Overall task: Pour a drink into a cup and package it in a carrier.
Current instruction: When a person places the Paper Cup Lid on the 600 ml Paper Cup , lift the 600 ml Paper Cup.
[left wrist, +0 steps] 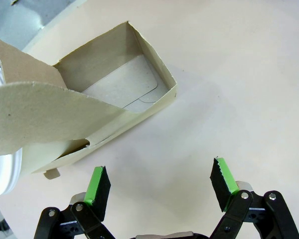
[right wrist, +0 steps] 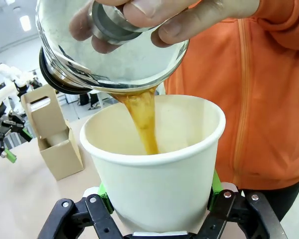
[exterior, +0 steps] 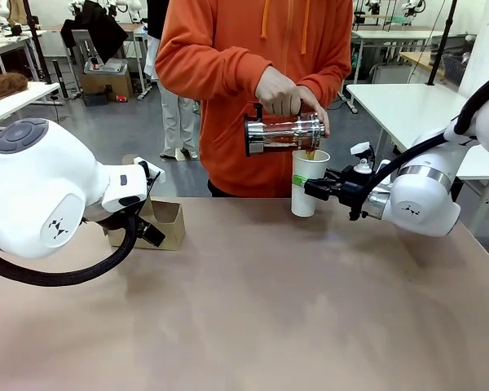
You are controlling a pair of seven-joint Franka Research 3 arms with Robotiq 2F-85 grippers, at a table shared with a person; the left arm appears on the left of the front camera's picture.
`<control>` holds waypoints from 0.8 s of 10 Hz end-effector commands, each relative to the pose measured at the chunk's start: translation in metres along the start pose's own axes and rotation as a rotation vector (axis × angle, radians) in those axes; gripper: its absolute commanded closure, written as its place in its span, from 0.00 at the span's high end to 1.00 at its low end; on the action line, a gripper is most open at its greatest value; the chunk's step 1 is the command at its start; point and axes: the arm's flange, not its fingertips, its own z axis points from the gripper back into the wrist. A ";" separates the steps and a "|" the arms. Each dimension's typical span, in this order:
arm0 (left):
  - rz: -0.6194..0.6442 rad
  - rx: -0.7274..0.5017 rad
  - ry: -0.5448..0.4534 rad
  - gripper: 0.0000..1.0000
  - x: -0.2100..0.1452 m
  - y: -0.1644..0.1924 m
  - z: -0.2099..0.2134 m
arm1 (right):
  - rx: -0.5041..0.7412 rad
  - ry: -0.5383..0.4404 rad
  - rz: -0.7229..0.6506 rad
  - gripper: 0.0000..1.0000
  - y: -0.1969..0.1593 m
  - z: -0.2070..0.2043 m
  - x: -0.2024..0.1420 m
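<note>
Right gripper [exterior: 316, 189]: fingers [right wrist: 215, 185] clamped on the cup [right wrist: 159, 189], a plain white, tapered paper cup standing upright between them. The drink [right wrist: 142, 119], an amber-brown stream, falls into the cup from a tilted glass jug [exterior: 282, 133] held in a person's hand [exterior: 281, 91] above the fingers. Left gripper [left wrist: 162, 181]: fingers apart, with the brown cardboard carrier [left wrist: 114, 79] just beyond their tips.

Cup [exterior: 310, 167] upright on counter [exterior: 269, 309], near far edge. Right claw [exterior: 316, 190] reaches in from cup's right, one finger on each side of cup. Jug [exterior: 282, 133] directly above cup, tipped, in person's hand [exterior: 281, 91]. Person stands behind cup. Drink [right wrist: 142, 117] runs from jug into cup. Carrier [exterior: 167, 228] on counter well left of cup. Left claw [left wrist: 162, 181] also well left of cup, just beside carrier, not touching it, over bare counter.
</note>
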 end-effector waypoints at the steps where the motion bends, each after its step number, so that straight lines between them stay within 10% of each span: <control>1: 0.000 -0.001 -0.001 1.00 0.000 0.000 0.000 | 0.001 -0.003 0.001 0.80 0.001 -0.002 0.001; 8: 0.000 -0.001 -0.001 1.00 0.000 0.000 0.000 | 0.001 -0.003 0.001 0.80 0.001 -0.002 0.001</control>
